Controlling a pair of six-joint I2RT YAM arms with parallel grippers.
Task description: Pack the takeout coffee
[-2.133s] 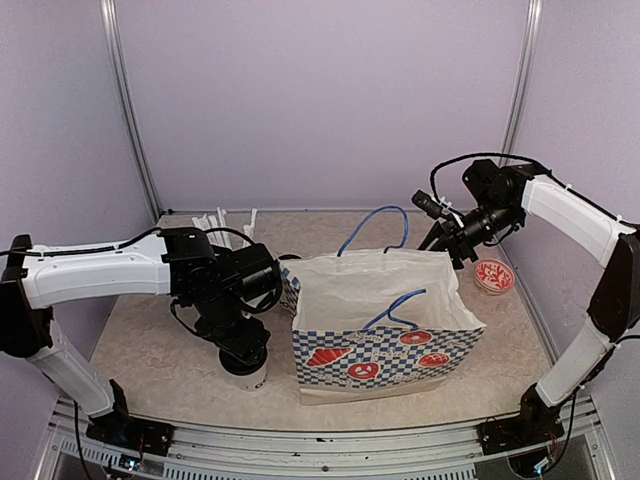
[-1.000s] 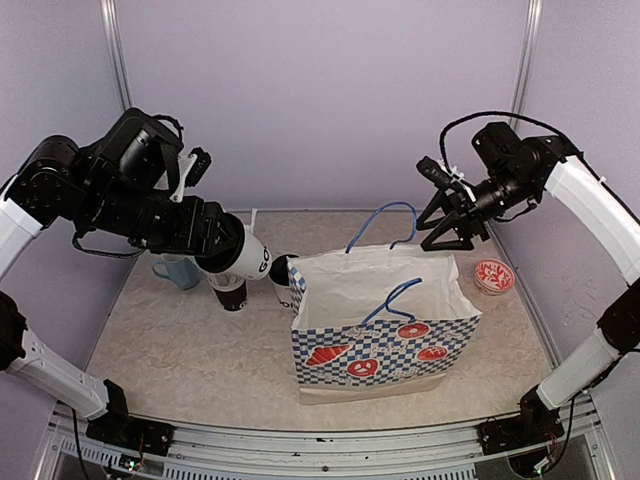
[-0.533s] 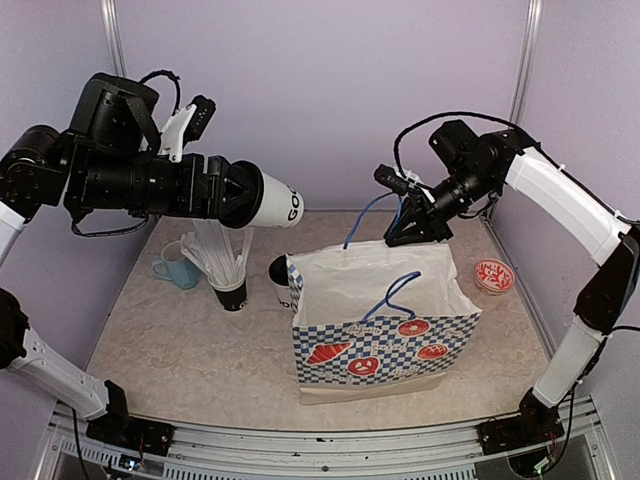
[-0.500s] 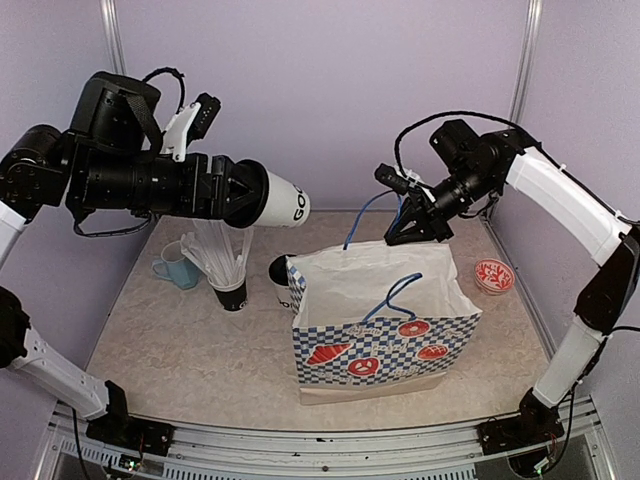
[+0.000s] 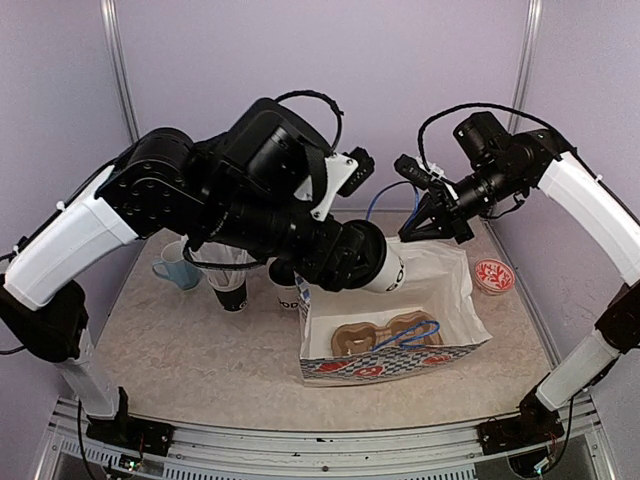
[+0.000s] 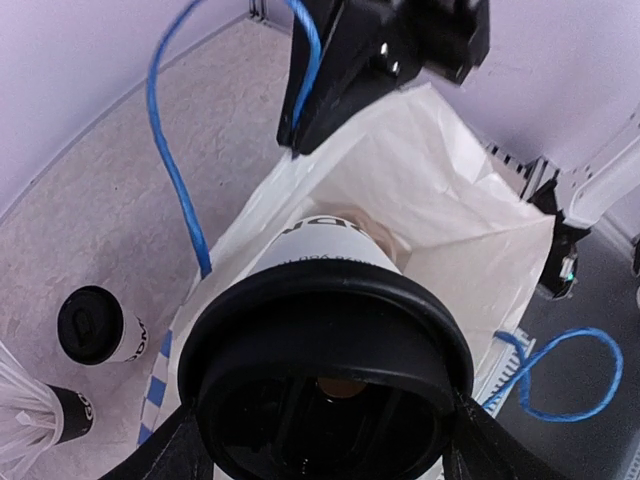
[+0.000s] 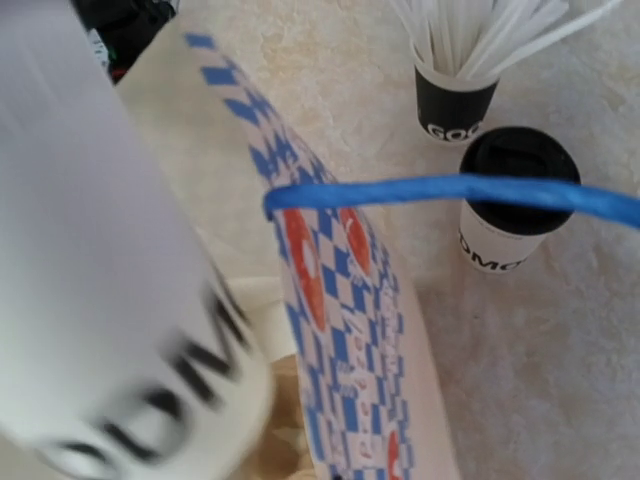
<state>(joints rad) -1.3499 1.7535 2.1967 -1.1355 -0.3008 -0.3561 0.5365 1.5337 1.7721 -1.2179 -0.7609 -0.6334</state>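
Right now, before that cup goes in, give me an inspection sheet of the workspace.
Surface: beige marbled table.
Job's things: one lidded cup in the left tool, tilted over the open bag; second cup upright beside it; cardboard carrier inside.
Clutter: cup of straws, blue mug, red dish.
Tools: left shut on the cup; right tool at the bag's blue handle, grip unclear.
Cables: black loops above both arms.
Surroundings: purple walls, metal posts.

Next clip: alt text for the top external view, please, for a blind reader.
The left gripper holds a lidded white coffee cup tilted over the open checked paper bag, base toward the cardboard carrier inside, while the right gripper holds up the bag's rear blue handle. A second lidded cup stands left of the bag beside a black cup of straws.
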